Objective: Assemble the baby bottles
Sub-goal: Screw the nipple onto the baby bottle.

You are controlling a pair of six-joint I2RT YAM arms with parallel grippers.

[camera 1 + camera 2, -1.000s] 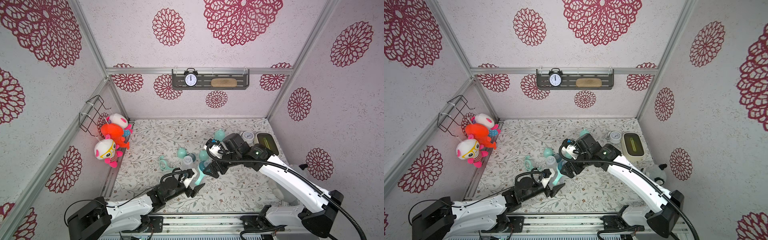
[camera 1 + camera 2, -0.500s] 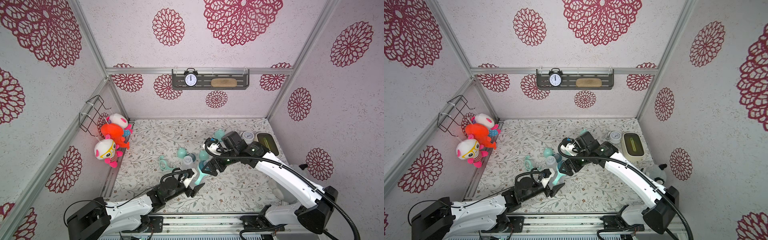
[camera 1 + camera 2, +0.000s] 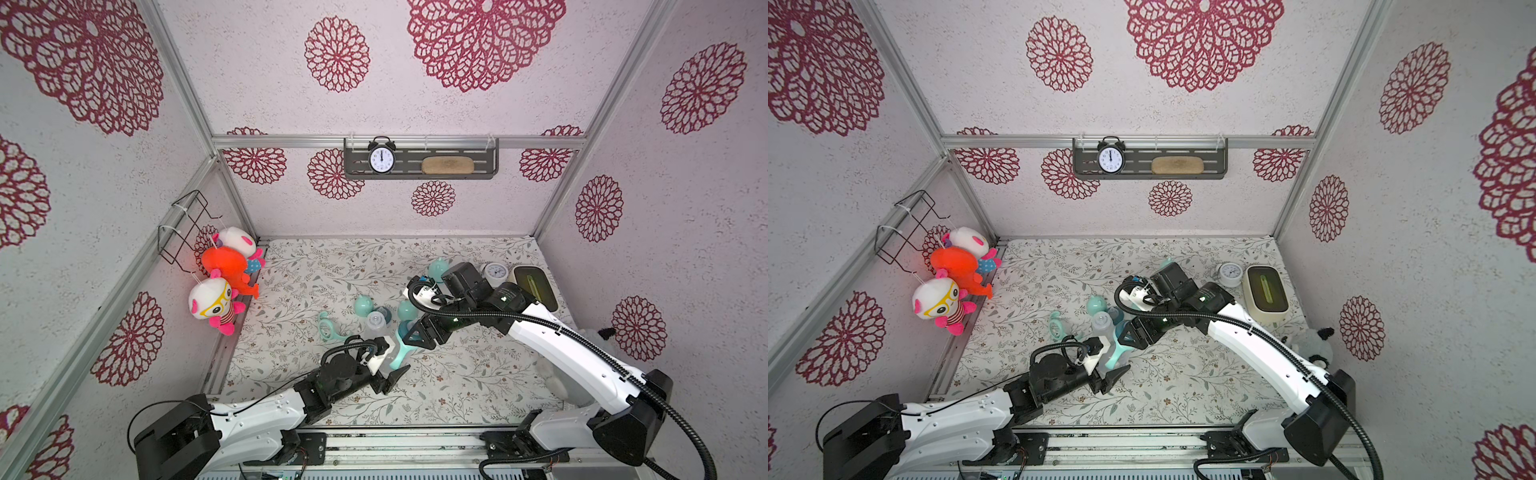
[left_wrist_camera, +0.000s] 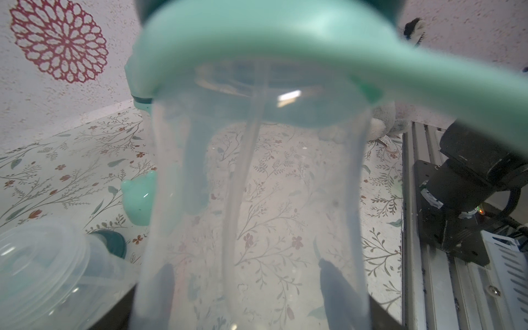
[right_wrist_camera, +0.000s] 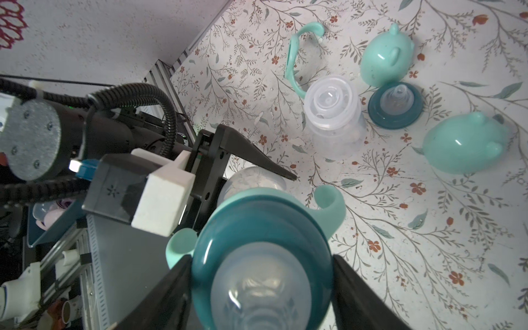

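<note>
My left end effector [image 3: 388, 365] grips the clear plastic bottle [image 4: 257, 200] steady; right end effector [image 5: 261, 258] is closing on its dark teal collar [image 5: 257, 225], likely for screwing.

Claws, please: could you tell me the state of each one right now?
Left claw: closed on the bottle.
Right claw: closing on its collar.
</note>
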